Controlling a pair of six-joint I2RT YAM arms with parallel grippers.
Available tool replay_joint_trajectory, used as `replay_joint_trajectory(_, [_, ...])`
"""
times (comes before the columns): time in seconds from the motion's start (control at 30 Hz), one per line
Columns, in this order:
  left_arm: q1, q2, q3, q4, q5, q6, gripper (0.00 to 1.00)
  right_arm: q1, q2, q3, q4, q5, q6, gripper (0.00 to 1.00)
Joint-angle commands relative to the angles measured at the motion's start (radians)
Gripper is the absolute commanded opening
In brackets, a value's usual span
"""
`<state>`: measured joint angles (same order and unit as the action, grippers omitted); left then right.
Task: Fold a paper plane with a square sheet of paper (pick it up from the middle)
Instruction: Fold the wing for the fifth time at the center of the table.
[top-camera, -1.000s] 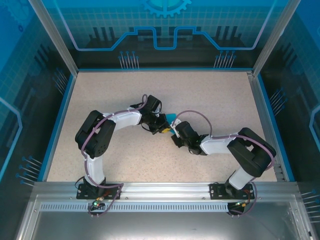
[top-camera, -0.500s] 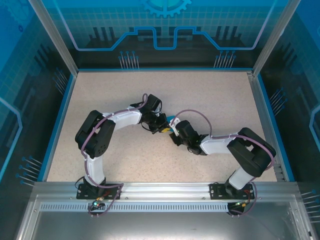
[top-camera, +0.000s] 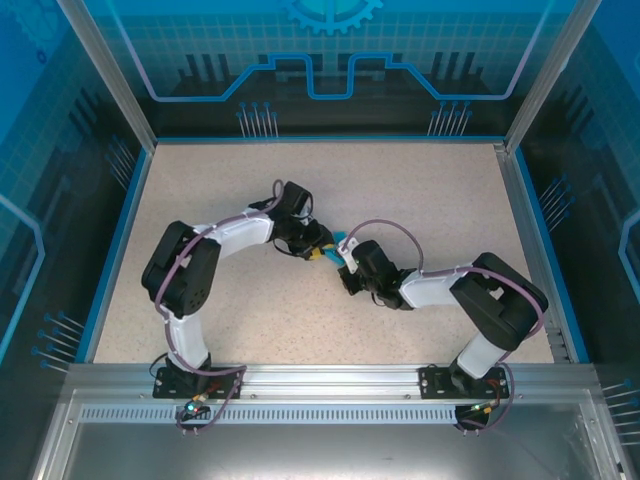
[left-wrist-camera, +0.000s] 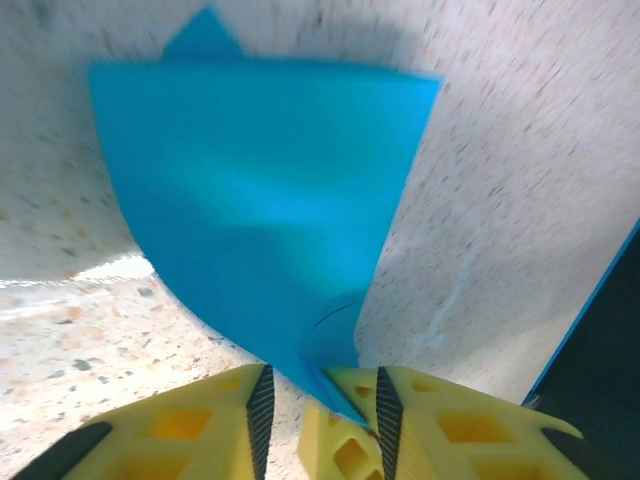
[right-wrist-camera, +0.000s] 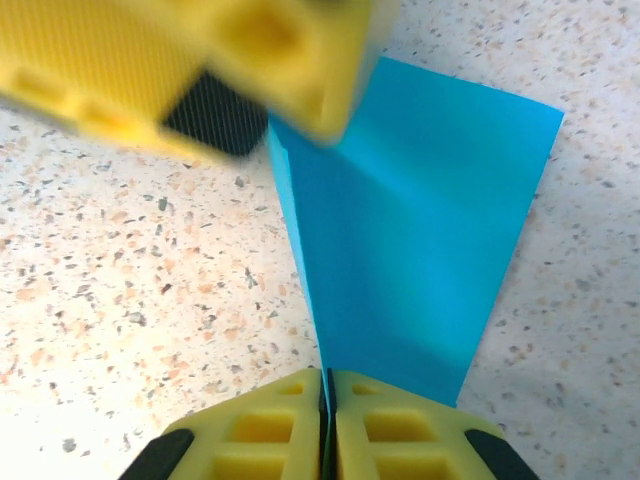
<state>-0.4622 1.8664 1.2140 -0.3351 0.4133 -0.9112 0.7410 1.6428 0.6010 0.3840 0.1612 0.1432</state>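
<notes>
**A:** Right hand (right-wrist-camera: 327, 400) pressed together, pinching the blue paper (right-wrist-camera: 420, 230) along its crease, middle of the counter (right-wrist-camera: 120, 300)!

**B:** The left hand (left-wrist-camera: 322, 390) is spread a little, the paper's pointed end loose between its fingers.

**A:** Thin, floppy stuff, light as anything.

**B:** Tears and creases easily, I'd say. Best taken along the folded edge, where it's stiffest.

The cyan sheet of paper (left-wrist-camera: 265, 210), folded and somewhat blurred, is broad at its far end and narrows to a tip at its near end. That tip sits in the gap between the two yellow left fingers (left-wrist-camera: 200, 420), which stand apart. Speckled worktop (left-wrist-camera: 500, 200) surrounds the paper, shadowed under its left edge. A blue border strip (left-wrist-camera: 590, 305) runs to the paper's right.
</notes>
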Motion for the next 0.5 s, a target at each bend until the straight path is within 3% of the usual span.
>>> replay_joint_trajectory(0.0, [0.037, -0.080, -0.034, -0.020, -0.028, 0.014, 0.40, -0.034, 0.012, -0.016, 0.055, -0.109, 0.090, 0.09])
replay_joint_trajectory(0.2, [0.053, -0.128, -0.100, 0.037, -0.024, 0.014, 0.47, -0.087, 0.017, -0.012, 0.061, -0.240, 0.192, 0.09])
replay_joint_trajectory(0.47, [0.033, -0.143, -0.182, 0.185, 0.041, 0.021, 0.48, -0.163, 0.041, -0.043, 0.106, -0.356, 0.316, 0.11])
